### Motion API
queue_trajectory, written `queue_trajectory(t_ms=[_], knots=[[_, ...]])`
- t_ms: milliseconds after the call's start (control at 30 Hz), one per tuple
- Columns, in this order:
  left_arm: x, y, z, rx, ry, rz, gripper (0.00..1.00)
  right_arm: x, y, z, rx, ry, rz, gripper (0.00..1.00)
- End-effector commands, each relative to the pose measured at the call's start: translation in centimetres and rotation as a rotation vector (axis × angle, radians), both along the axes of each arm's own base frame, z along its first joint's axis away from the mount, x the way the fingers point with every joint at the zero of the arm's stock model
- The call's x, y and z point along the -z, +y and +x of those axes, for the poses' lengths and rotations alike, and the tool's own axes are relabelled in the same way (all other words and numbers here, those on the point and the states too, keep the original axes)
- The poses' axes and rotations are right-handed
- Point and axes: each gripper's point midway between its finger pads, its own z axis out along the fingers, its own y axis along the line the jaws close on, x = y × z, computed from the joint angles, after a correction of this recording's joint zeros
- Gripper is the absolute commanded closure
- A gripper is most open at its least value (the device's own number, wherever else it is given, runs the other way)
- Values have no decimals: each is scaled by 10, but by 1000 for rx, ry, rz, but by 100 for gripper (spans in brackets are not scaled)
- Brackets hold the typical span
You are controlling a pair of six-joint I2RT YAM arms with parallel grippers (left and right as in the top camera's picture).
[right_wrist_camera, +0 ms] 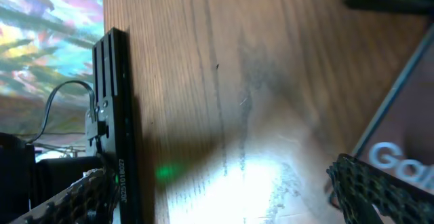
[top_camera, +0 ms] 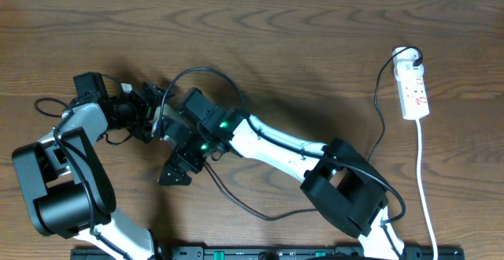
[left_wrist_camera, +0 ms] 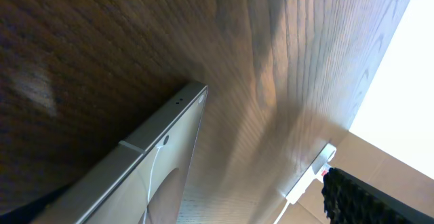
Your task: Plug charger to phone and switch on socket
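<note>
Hovering wide-jawed at centre-left, left gripper (top_camera: 150,112) and right gripper (right_wrist_camera: 227,203) both flank the flat brownish-grey smartphone (left_wrist_camera: 159,166), while the thin black charger cable (top_camera: 378,126) trails from the narrow white power strip (top_camera: 413,91) far right, plug tip unseen.

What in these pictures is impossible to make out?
1. Phone: overhead, the arms cover almost all of it. The right wrist view cuts it off at the edge, so the lettering is incomplete.
2. Charger tip: overhead, the cable runs under the arms, so its end is hidden.
3. Socket switch: too small overhead, distant and blurred in the left wrist view. On or off is unknown.
</note>
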Motion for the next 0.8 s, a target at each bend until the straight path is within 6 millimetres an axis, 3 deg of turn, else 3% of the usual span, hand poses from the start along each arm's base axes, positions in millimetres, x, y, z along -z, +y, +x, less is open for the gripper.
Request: queue_trajectory(t_ms=[0,533,767], knots=[[90,26,-77,-36,375,238,0,-9,1,20,25,-6,30,1],[92,30,-81,-57,405,260,0,-11,-32,78,151,-3,23,1],[94,34,-92,-62,461,289,0,-11,-42,93,185,-4,23,1]])
